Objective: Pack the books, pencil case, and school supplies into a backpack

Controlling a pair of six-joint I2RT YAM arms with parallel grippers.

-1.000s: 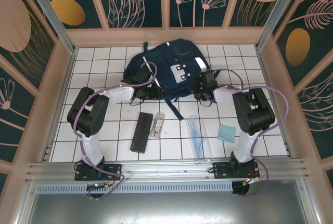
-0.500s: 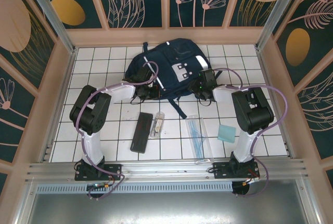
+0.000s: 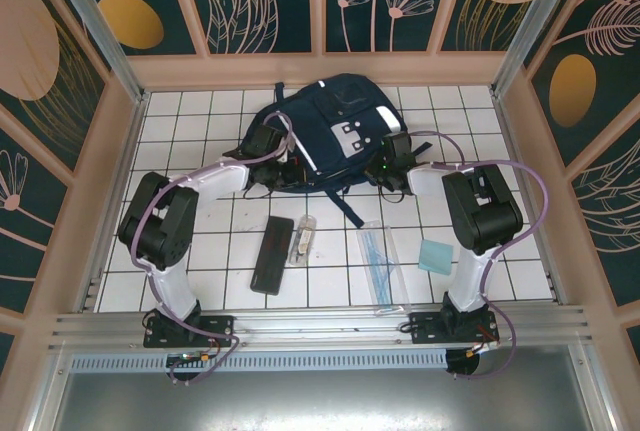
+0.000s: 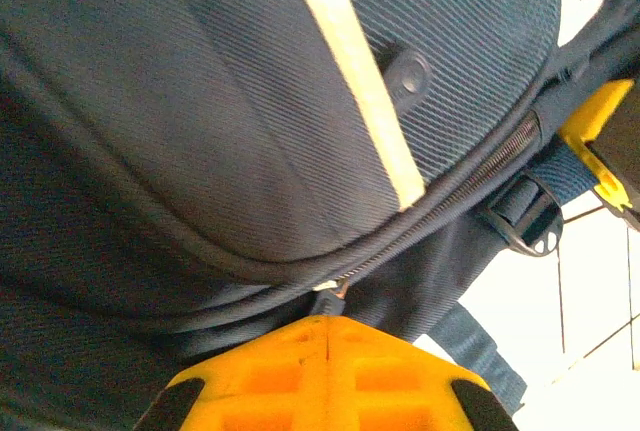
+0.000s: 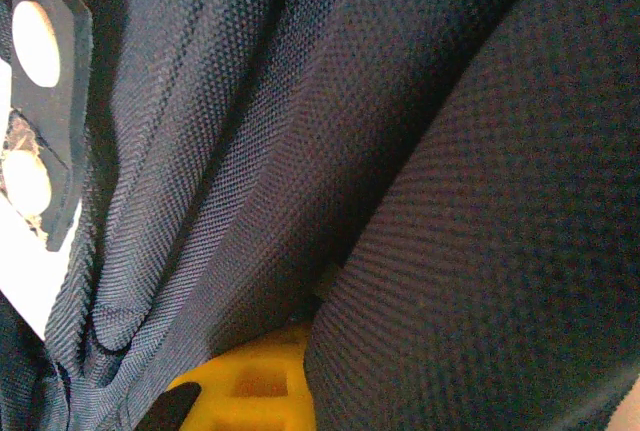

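Blue backpack lies at the far side of the table and looks zipped. The left gripper and right gripper sit at its near edge, one on each side. The pencil case, ruler set and teal pad wait on the tiles nearby.

From the left wrist, the fingers are squeezed together on the little zip pull. It should pull along the zip line, slowly.

From the right wrist, the fingers seem clenched on a fold of blue cloth. It should hold tight so the bag cannot slide.
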